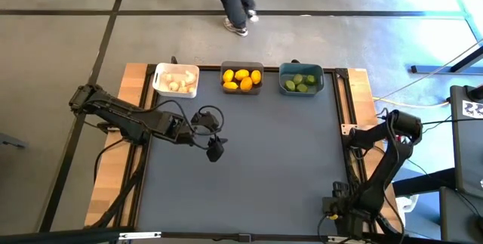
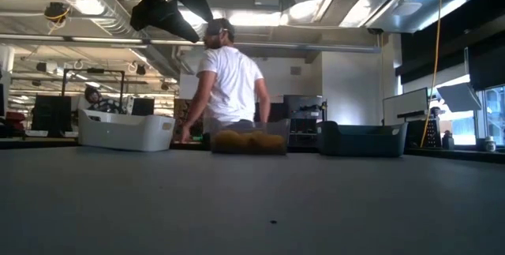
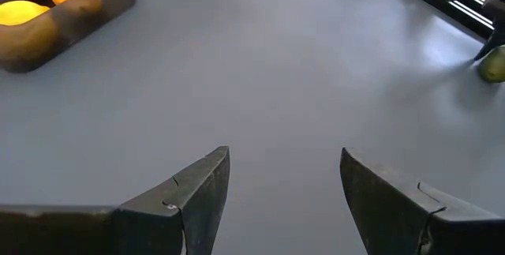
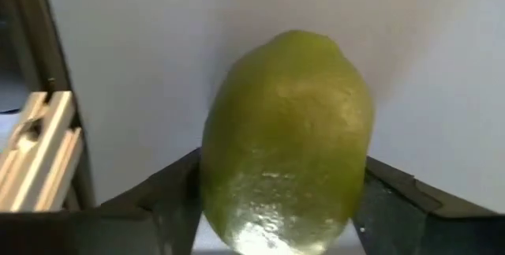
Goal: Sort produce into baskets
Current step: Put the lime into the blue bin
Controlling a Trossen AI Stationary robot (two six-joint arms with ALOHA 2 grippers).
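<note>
right pincer (image 4: 276, 208) around glossy green lime (image 4: 286, 136)

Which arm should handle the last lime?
Right. The right gripper already has the lime between its fingers at the table's right edge; the left gripper hangs open and empty mid-table.

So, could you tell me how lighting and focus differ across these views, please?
Low view: bright ceiling lights behind, the person and the white bin still clearly lit, the near table soft. Right wrist view: the lime fills the picture, a glossy highlight near its bottom. Left wrist view: the far lime is blurred.
</note>
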